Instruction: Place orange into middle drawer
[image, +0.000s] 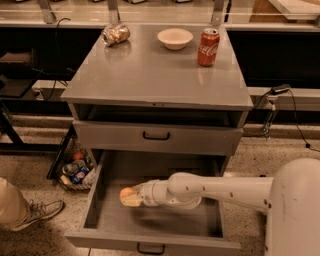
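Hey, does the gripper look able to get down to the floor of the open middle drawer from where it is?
Probably yes. The middle drawer is pulled well out, the gripper is inside it over the left part of the floor, holding the orange, and nothing shows between them.

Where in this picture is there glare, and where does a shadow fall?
Camera view: dull reflection on the cabinet top before the Coca-Cola can; a shadow on the middle drawer floor under the pincer, which holds the orange there.
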